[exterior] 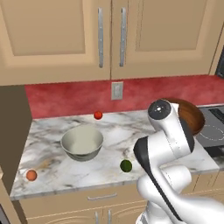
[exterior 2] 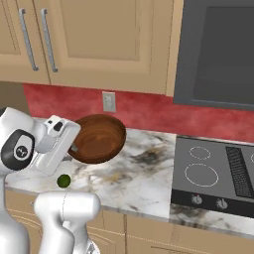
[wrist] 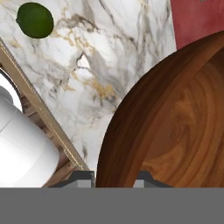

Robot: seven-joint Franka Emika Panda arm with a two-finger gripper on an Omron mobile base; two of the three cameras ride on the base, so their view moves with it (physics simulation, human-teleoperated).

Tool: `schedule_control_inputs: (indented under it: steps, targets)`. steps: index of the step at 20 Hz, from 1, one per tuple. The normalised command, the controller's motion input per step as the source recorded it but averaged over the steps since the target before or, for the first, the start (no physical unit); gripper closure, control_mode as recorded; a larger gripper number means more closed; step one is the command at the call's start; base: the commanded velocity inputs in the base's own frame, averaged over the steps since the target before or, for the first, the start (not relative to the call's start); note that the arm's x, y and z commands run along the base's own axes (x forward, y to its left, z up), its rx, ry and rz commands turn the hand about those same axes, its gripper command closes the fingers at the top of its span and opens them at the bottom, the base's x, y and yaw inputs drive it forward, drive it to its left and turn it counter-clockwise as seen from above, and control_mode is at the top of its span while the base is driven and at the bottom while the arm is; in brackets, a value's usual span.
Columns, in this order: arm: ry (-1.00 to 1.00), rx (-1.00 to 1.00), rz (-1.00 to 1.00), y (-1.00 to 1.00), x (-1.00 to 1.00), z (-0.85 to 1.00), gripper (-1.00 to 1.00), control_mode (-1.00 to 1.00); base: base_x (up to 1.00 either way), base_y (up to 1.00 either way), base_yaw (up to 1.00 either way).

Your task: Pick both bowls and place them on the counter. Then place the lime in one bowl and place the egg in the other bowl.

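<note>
Bowl of glossy dark brown grained wood.

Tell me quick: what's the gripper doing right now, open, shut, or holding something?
Gripper: shut on the rim of the brown wooden bowl, holding it tilted above the marbled counter.
</note>
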Motion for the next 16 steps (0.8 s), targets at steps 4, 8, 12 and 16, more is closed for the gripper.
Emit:
schedule_control_inputs:
  steps: [4, 8, 12, 16]
  targets:
    - [0.00, 0.00, 0.00, 0.00, 0.00, 0.00, 1.00, 1.00, 0.35, -0.02, -0.02]
    - [0.00, 0.00, 0.00, 0.00, 0.00, 0.00, 1.00, 1.00, 0.26, 0.16, -0.02]
    - [0.00, 0.00, 0.00, 0.00, 0.00, 0.00, 1.00, 1.00, 0.25, 0.24, 0.00]
    - [0.00, 0.00, 0.00, 0.00, 0.00, 0.00, 1.00, 1.00, 0.23, 0.21, 0.00]
